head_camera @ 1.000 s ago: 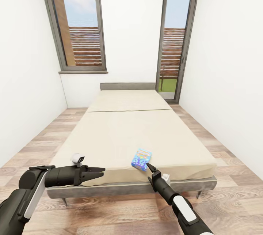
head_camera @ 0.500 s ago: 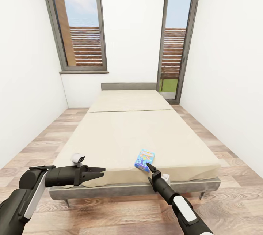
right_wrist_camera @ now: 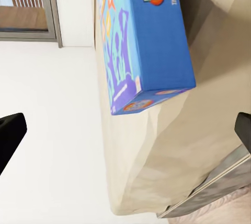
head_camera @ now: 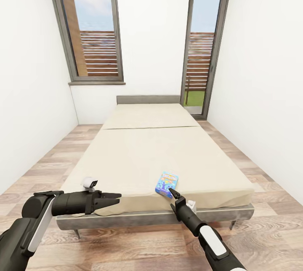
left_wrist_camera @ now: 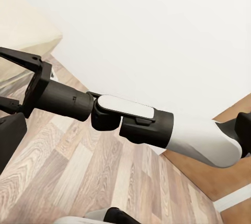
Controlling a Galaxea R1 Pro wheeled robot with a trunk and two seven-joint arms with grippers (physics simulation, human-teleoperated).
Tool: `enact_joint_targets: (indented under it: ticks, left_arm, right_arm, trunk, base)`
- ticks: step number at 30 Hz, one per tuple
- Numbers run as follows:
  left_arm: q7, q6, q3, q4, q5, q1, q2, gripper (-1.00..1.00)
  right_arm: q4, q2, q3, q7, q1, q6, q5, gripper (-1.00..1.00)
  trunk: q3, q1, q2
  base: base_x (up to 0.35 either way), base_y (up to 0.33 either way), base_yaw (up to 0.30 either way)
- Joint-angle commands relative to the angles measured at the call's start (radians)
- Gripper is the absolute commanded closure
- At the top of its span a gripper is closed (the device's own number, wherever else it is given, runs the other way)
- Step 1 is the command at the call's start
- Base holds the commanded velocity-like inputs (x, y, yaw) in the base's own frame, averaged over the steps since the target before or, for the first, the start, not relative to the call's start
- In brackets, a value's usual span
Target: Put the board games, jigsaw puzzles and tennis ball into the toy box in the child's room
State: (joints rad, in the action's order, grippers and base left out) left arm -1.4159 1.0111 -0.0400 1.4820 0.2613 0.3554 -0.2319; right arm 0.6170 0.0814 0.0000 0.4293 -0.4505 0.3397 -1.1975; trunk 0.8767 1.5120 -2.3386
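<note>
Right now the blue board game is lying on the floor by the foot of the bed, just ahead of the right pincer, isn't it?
Not quite: the blue board game lies on the bed, near its foot edge, just ahead of the right pincer, as the head view shows.

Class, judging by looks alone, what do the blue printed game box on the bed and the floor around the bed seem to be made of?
The blue printed game box looks like smooth printed cardboard: flat faces, crisp edges, colourful graphics. The floor looks like matte wood-grain planks, possibly laminate: brown streaked boards with visible seams.

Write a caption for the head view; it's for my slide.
Right gripper poised, open, at a blue board game near the bed's foot.
</note>
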Motion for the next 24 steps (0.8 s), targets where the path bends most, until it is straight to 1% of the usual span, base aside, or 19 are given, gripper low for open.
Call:
enact_joint_targets:
  ticks: [1,10,16,24]
  left_arm:
    - [-0.002,0.01,0.0,0.0,0.002,0.0,0.0,-1.0]
    - [-0.001,0.011,0.0,0.0,0.001,0.0,0.0,-1.0]
    - [0.001,0.011,-0.001,0.0,0.001,0.0,0.0,-1.0]
    - [0.001,0.011,0.0,0.0,0.001,0.0,0.0,-1.0]
  right_arm:
    - [0.0,0.0,0.0,0.0,0.0,0.005,-0.01,-1.0]
    - [0.0,0.0,0.0,0.0,0.0,0.005,-0.01,-1.0]
    - [0.0,0.0,0.0,0.0,0.0,0.005,-0.01,-1.0]
    - [0.0,-0.001,-0.001,0.0,0.0,0.005,-0.011,-1.0]
  trunk:
    - [0.001,0.0,0.0]
    - [0.001,0.0,0.0]
    - [0.001,0.0,0.0]
    - [0.001,0.0,0.0]
  base:
    - [0.0,0.0,0.0]
    - [0.003,0.001,0.0]
    - [0.113,0.055,0.0]
    - [0.021,0.009,0.0]
